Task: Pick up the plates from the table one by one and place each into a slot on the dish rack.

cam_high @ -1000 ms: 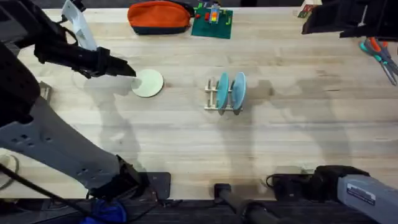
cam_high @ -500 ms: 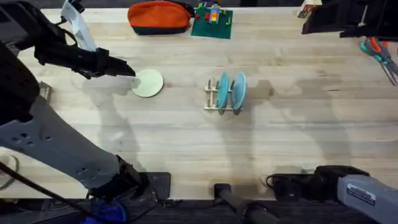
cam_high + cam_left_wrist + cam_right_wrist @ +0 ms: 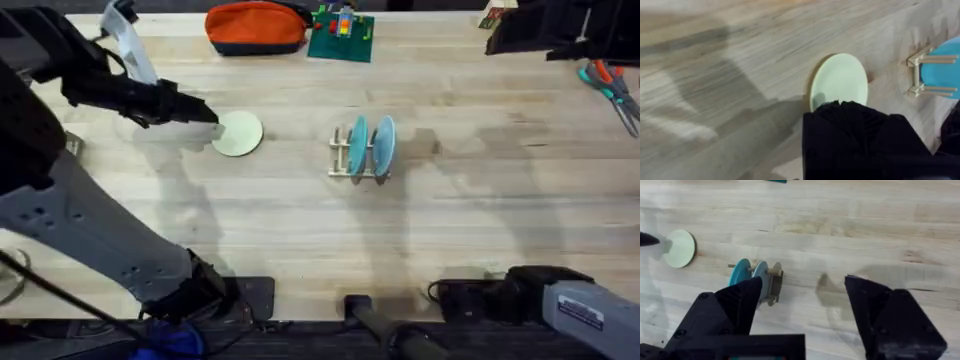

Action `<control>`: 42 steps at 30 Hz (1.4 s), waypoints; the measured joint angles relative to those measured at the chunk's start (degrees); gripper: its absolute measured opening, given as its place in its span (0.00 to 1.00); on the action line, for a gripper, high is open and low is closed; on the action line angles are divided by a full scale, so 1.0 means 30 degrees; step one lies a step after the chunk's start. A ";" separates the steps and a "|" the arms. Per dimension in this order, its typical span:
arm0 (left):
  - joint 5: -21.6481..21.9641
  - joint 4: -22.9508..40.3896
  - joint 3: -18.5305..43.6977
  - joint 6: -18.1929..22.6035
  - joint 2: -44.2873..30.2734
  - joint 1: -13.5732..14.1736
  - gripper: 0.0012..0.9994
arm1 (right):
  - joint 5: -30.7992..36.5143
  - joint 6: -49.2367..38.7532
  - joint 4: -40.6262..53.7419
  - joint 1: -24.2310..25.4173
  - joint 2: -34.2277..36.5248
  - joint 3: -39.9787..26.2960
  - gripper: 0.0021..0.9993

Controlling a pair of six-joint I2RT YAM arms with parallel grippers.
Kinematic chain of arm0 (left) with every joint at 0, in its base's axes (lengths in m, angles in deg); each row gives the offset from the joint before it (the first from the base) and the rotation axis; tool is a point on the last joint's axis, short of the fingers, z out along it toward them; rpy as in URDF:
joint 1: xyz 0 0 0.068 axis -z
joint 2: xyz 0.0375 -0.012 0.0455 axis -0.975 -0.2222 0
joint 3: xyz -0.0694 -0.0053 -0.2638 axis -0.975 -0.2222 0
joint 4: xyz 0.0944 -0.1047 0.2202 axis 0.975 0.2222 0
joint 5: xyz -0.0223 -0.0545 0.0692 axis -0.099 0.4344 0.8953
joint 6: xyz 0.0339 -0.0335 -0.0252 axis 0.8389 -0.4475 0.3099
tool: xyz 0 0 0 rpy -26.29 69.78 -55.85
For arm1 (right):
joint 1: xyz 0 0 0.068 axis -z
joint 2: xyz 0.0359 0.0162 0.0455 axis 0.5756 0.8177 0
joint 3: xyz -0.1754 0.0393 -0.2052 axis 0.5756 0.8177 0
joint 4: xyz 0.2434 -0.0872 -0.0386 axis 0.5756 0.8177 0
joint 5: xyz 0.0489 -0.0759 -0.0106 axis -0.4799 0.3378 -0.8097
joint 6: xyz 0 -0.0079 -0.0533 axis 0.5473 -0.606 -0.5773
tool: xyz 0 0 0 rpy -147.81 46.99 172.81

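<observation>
Left gripper [image 3: 208, 117]: fingers together, tip touching cream plate [image 3: 238, 133] edge. Right gripper [image 3: 802, 302]: spread, rack [image 3: 771, 282] with two blue plates [image 3: 742, 270] beyond.

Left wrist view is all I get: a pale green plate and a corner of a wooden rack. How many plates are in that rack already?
Observer: Two light blue plates stand upright in the dish rack.
Operator: And where is the other claw?
Observer: The right claw is open and holds nothing, up over the table's far right side.
Operator: Is anything else lying about?
Observer: An orange pouch lies at the table's far edge, beyond the green plate.
</observation>
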State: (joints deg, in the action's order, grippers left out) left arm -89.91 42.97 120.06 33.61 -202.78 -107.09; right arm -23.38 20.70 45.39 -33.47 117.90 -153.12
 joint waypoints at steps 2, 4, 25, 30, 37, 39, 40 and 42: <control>0.0003 0.0009 0.0000 0.0000 -0.0729 0.0000 0.04 | 0.0000 0.0000 -0.0006 0.0000 0.0000 0.0000 1.00; -0.0135 0.0007 0.0000 0.0000 -0.1604 0.0000 0.04 | 0.0000 0.0000 -0.0006 0.0000 0.0000 0.0000 1.00; -0.2586 0.0373 0.0219 -0.0007 -0.3147 -0.0357 0.04 | 0.0000 0.0000 -0.0006 0.0000 0.0000 -0.0015 0.99; -0.2586 0.0373 0.0219 -0.0007 -0.3147 -0.0357 0.04 | 0.0000 0.0000 -0.0006 0.0000 0.0000 -0.0015 0.99; -0.2585 0.0351 0.0219 -0.0007 -0.3153 -0.0363 0.04 | 0.0000 0.0605 -0.0006 0.0000 0.0000 -0.0015 0.99; -0.2586 0.0344 0.0219 -0.0012 -0.3147 -0.0357 0.04 | -0.0003 0.1164 -0.0006 0.0000 0.0000 -0.0015 0.99; -0.2586 0.0344 0.0219 -0.0007 -0.3147 -0.0357 0.04 | -0.0007 0.1486 -0.0006 0.0000 0.0000 -0.0015 0.99; -0.2586 0.0344 0.0219 -0.0007 -0.3147 -0.0357 0.04 | -0.0022 0.1998 -0.0006 0.0000 0.0000 -0.0015 0.99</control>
State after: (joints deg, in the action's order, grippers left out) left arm -97.67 44.00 120.71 33.58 -212.22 -108.16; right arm -23.44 26.70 45.37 -33.47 117.90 -153.17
